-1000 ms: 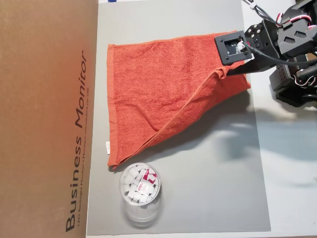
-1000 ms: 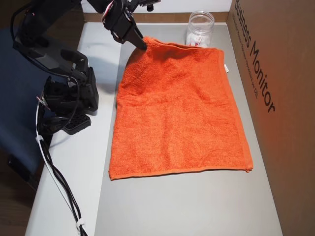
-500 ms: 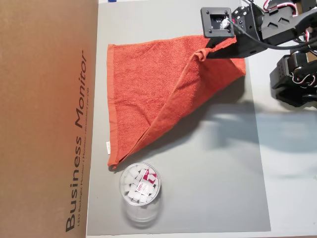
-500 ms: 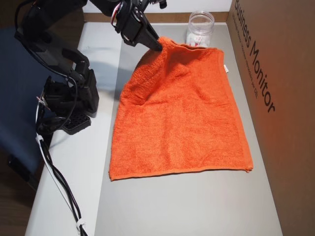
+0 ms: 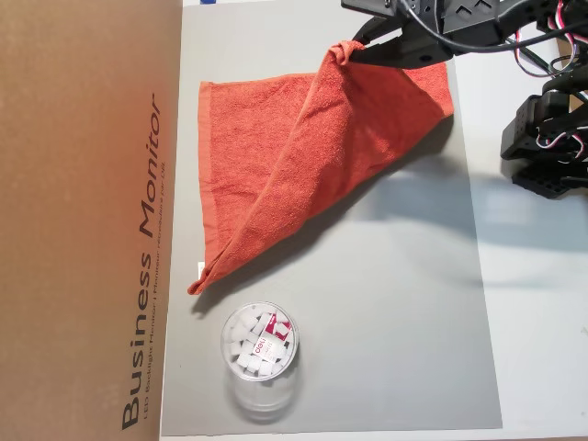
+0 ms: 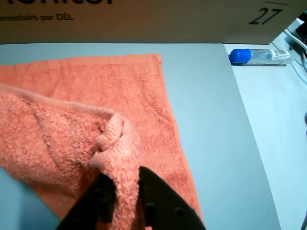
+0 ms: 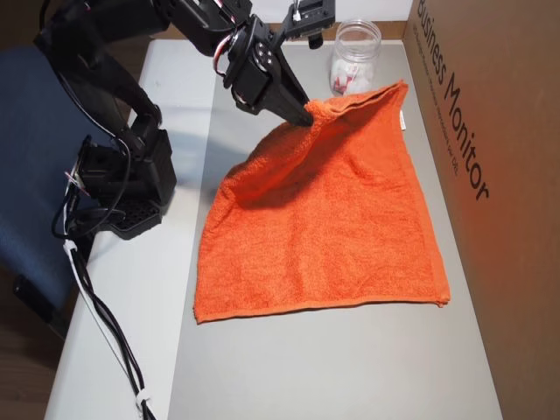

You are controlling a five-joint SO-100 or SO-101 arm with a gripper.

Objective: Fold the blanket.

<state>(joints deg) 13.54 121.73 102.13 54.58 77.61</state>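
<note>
We are seeing the gripper (image 7: 308,114) pinching a raised corner of the blanket (image 7: 332,227) above the grey mat (image 7: 350,367).

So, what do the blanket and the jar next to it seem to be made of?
The blanket looks like orange-red terry cloth: a matte, looped, fuzzy pile shows in the wrist view, and it drapes softly from the gripper. The jar looks like clear plastic, possibly glass: its white contents show through its wall.

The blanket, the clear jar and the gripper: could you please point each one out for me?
blanket (image 7: 324,219): an overhead view, on the flat middle of the cloth.
clear jar (image 5: 260,344): an overhead view, on its top, over the white contents.
gripper (image 6: 125,194): wrist view, between the jaws, shut on a blanket corner.
</note>
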